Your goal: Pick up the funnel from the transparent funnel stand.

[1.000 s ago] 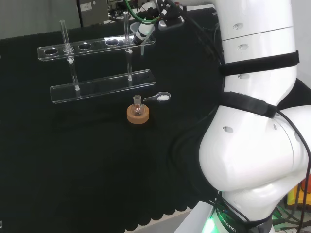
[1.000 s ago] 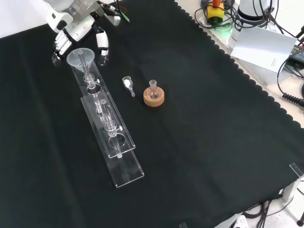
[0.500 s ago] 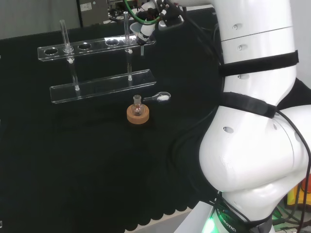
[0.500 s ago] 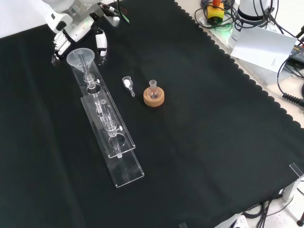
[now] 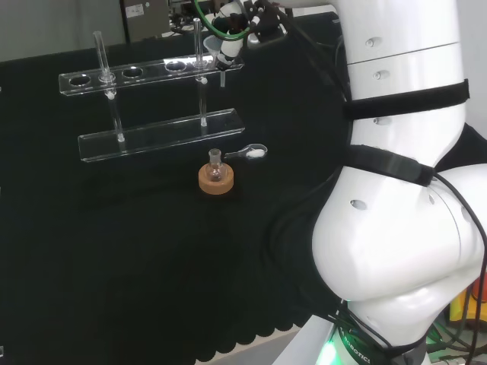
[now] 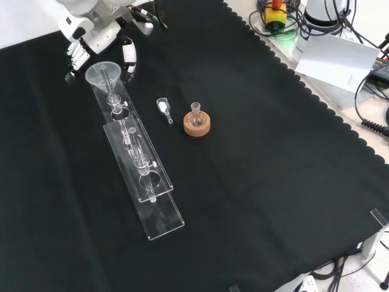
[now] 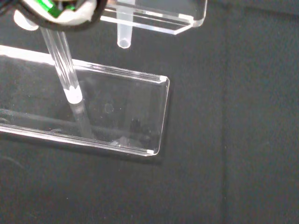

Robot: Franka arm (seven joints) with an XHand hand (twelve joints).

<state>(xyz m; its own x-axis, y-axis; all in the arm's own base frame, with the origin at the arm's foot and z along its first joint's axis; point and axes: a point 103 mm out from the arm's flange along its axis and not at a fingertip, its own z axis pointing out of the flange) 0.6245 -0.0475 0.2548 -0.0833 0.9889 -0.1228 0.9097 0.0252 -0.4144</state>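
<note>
The clear funnel (image 6: 101, 73) sits in the end hole of the transparent stand (image 6: 159, 214), its cone above the top shelf. In the head view the funnel (image 5: 214, 49) is at the right end of the stand (image 5: 156, 134). The black and white hand (image 6: 97, 34) hovers just beyond the funnel, with straight fingers (image 6: 75, 56) on one side and the thumb (image 6: 128, 53) on the other, not closed on it. In the head view the hand (image 5: 231, 42) is right beside the cone. The wrist view looks down on the funnel's stem (image 7: 124, 36) and the stand's base plate (image 7: 131, 109).
A cork ring with a small flask (image 6: 197, 124) stands right of the stand in the front view, with a small clear scoop of white powder (image 6: 163, 107) between them. A glass rod (image 5: 99, 52) rises at the stand's left end in the head view.
The hand has moved a little at the same height beside the funnel's cone. The funnel has stayed in the stand.
</note>
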